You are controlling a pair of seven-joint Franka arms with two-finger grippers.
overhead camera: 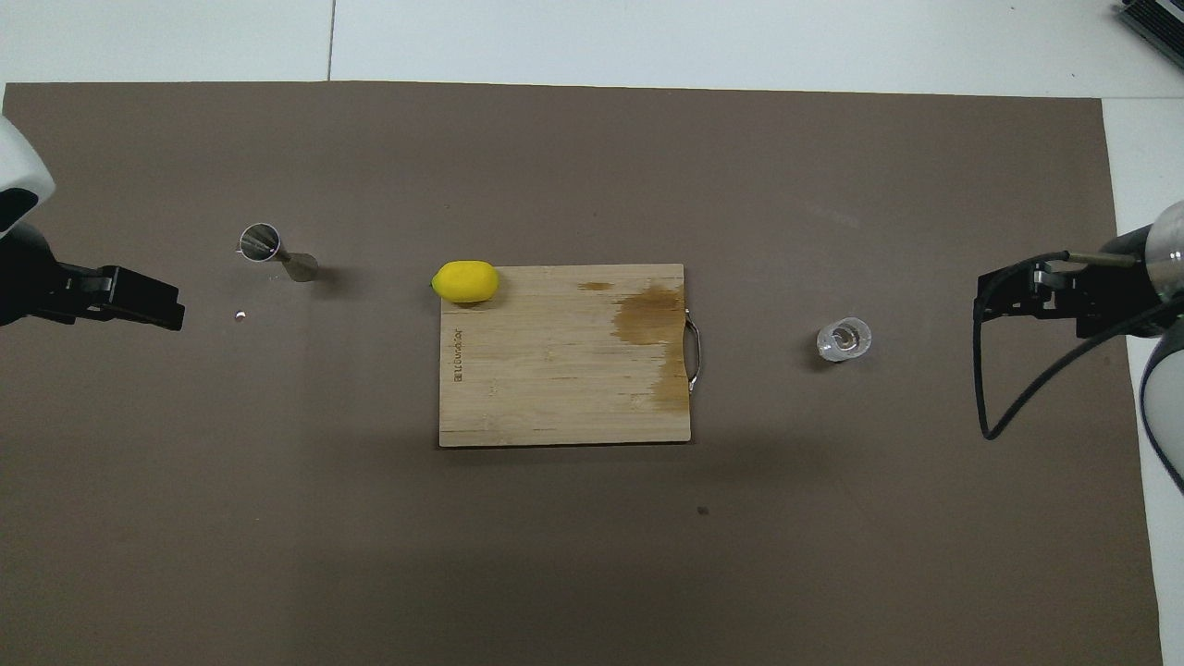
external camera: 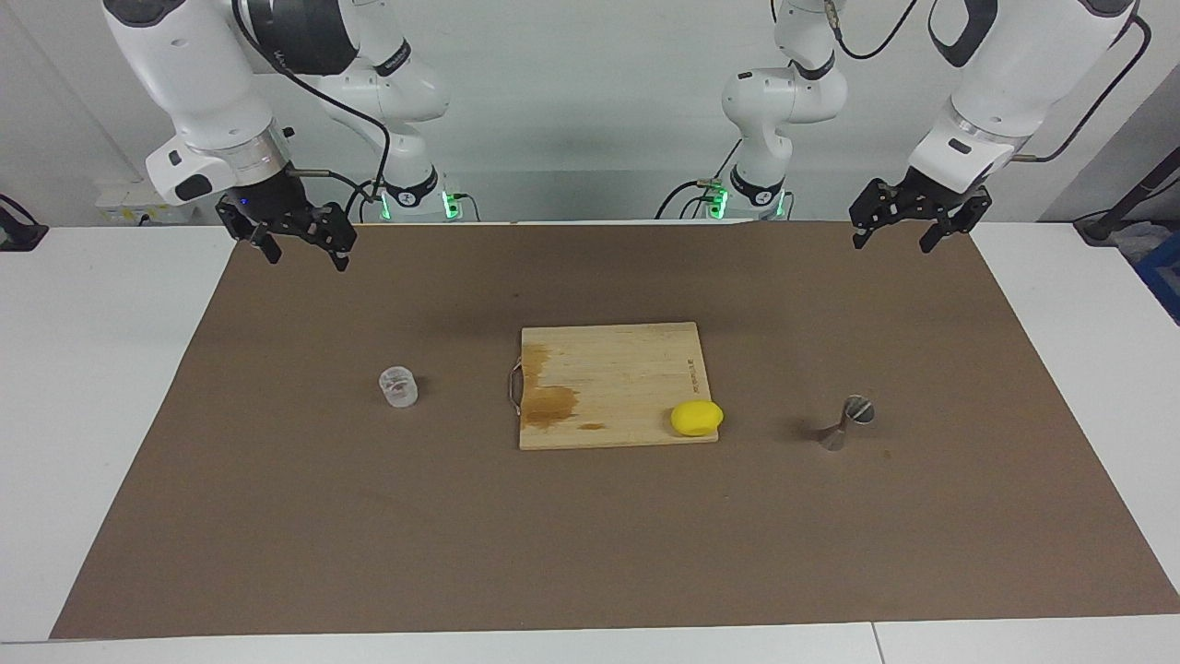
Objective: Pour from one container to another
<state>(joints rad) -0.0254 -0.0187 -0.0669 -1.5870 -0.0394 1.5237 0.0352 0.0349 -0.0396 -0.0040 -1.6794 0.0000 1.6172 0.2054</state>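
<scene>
White tabletop lay under a brown mat [external camera: 369, 535] before a pale wall. Two grippers hung over the mat's robot-side edge, empty, both with fingers spread apart: the left gripper [external camera: 903, 235] at its own end, the right gripper [external camera: 300, 249] at the other. One small clear cylindrical cup [external camera: 398, 386] stood upright on the mat, farther out than the right gripper and well apart from it. One silvery hourglass-shaped metal jigger [external camera: 846, 423] stood likewise, well apart from the left gripper. Between them lay one wooden cutting board [external camera: 608, 378] (stained near its metal handle), one yellow lemon [external camera: 696, 418] on its corner.
</scene>
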